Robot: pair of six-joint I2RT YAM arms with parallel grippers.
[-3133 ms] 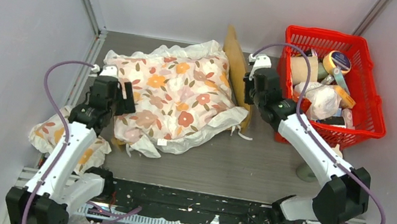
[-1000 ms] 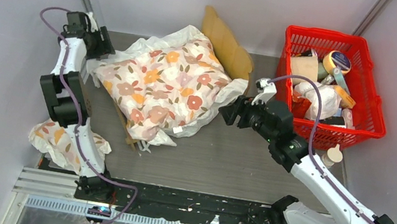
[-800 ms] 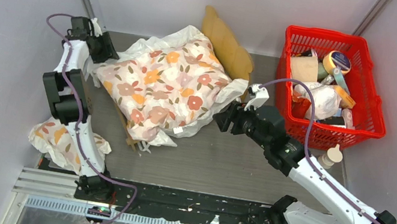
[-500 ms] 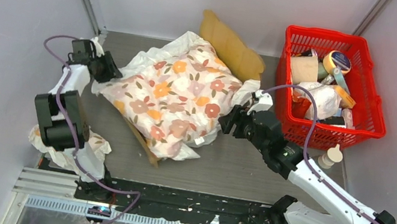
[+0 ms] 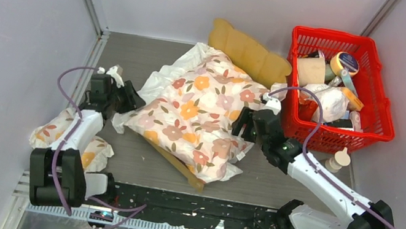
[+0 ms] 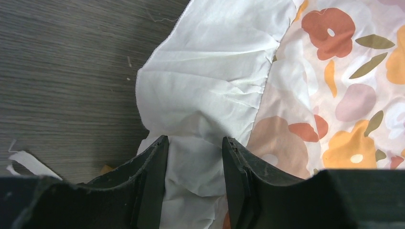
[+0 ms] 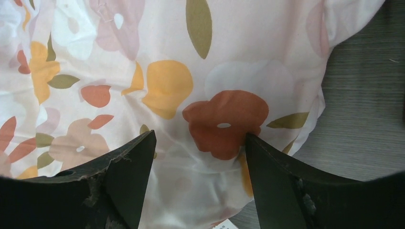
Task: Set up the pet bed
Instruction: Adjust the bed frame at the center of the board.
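We see the left gripper part open around the floral cushion frill, and the right gripper spread wide over its other edge. The pet bed sits mid-table under it, near the red basket. We'd pull the 2 sides evenly so it lies square on the bed.

Light-wood pet bed, skewed diagonally, scalloped headboard toward the back.

Your left arm and right arm are white with black joints. A purple cable loops along each; your fingers are black.
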